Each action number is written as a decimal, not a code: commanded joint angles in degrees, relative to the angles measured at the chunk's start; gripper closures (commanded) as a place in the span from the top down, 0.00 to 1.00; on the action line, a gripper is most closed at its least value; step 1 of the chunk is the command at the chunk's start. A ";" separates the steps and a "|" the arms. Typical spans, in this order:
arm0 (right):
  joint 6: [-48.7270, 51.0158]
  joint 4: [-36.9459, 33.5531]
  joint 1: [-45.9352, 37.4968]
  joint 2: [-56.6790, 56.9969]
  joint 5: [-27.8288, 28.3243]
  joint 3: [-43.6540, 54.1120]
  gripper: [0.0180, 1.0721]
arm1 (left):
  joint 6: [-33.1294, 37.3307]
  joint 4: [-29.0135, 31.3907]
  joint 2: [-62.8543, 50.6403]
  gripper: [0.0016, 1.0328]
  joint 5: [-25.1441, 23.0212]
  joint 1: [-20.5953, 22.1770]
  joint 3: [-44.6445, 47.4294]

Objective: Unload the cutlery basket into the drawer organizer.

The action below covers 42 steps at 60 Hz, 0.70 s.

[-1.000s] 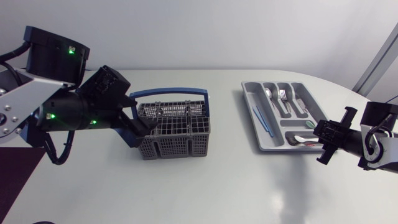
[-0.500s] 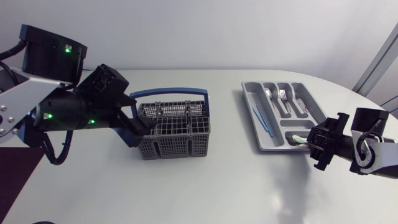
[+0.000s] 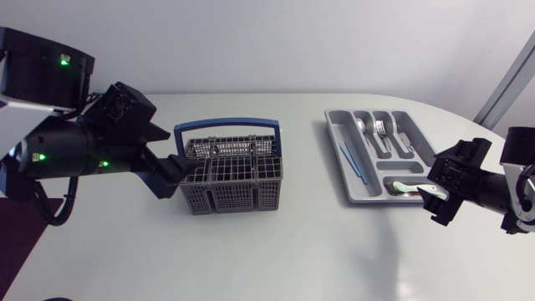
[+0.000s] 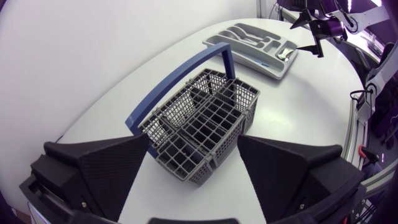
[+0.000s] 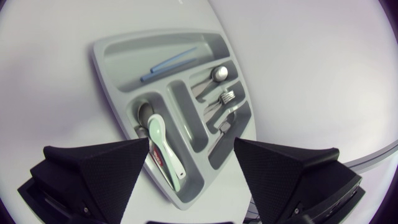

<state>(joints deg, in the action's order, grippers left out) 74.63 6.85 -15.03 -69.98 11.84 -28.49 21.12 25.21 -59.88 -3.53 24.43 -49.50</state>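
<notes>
Cutlery basket (image 3: 232, 174) and drawer organizer (image 3: 332, 125) attended
Left gripper (image 4: 193, 146) is held wide open at the basket's end; right gripper (image 5: 191, 144) is spread wide beside the organizer.

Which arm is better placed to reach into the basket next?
Left. The left gripper is open, with the basket's near corner right ahead of it. The right gripper hangs open over the organizer, far across the table.

One cutlery basket (image 3: 238, 199) and one drawer organizer (image 3: 336, 142) — no more containers. In the organizer: two thin blue sticks (image 5: 169, 63), two metal spoons (image 5: 217, 73), one fork (image 5: 227, 96) — and one pale green spoon (image 5: 163, 146).
</notes>
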 commanded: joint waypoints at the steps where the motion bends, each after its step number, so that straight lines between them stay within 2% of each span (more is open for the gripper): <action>1: -4.76 -4.48 4.04 4.32 0.56 -1.48 0.88 | 1.81 0.98 1.96 0.96 0.54 -2.01 1.77; 7: -9.86 -9.05 10.63 6.96 0.56 -1.92 0.77 | 3.05 1.77 3.01 0.95 0.45 -3.24 3.79; 12: -14.16 -11.95 16.61 8.19 0.64 -2.45 0.64 | 3.13 1.77 3.28 0.87 0.45 -4.74 5.55; 17: -18.91 -12.57 22.94 8.36 0.56 -2.80 0.46 | 3.66 1.42 3.36 0.82 0.37 -6.14 7.92; 18: -20.40 -12.83 25.22 8.19 0.64 -3.06 0.40 | 4.01 1.07 3.36 0.78 0.19 -6.58 8.89; 22: -23.92 -12.57 30.23 6.69 0.47 -3.68 0.25 | 4.28 -0.95 3.36 0.69 0.01 -7.20 11.00; 27: -28.05 -11.51 36.03 3.88 -0.41 -5.08 0.09 | 4.01 -3.94 2.92 0.58 -0.16 -7.99 12.67; 30: -29.89 -10.98 38.23 2.12 -0.67 -5.96 0.09 | 3.66 -4.91 2.48 0.54 -0.78 -7.73 12.76; 37: -31.74 -8.35 41.75 -0.78 -2.52 -6.49 0.09 | 1.02 -13.79 0.02 0.37 -2.01 -7.81 14.78; 42: -31.92 -8.35 42.71 -1.13 -2.87 -6.05 0.09 | -0.12 -17.13 -2.88 0.35 -2.62 -8.69 14.78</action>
<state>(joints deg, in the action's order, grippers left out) 45.15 -2.11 26.63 -70.02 9.85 -34.09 22.96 10.37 -59.72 -5.45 16.69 -36.45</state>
